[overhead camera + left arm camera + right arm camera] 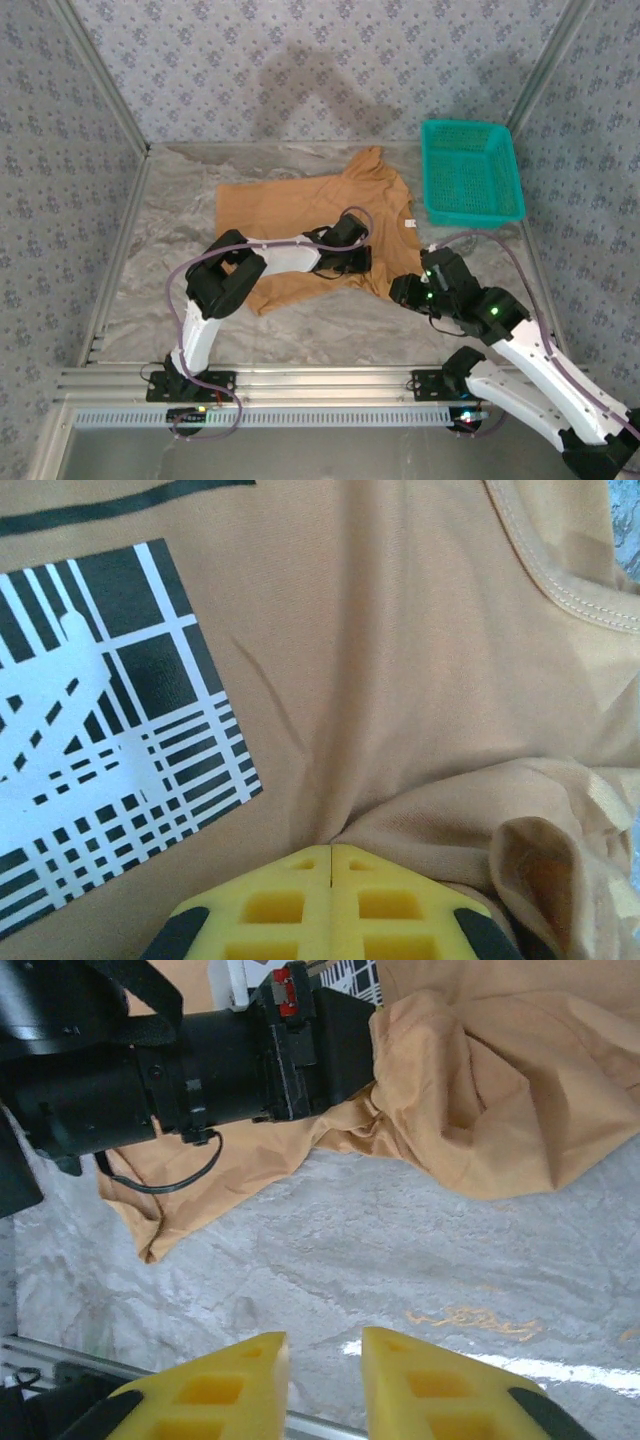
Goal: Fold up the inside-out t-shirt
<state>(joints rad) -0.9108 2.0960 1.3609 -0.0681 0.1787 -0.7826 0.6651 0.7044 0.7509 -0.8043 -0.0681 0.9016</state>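
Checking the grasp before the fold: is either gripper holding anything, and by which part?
The left gripper is shut on the t-shirt, pinching a bunched fold beside the print. The right gripper is open over the table, holding nothing.

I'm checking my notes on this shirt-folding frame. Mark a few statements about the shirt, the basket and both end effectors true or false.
1. The t-shirt lies inside the teal basket. False: it is spread on the table, beside the basket.
2. The left end effector is closed, with cloth puckering at its tips. True.
3. The right end effector grips the shirt. False: it is open over bare table.
4. A black-and-white print shows on the shirt. True.
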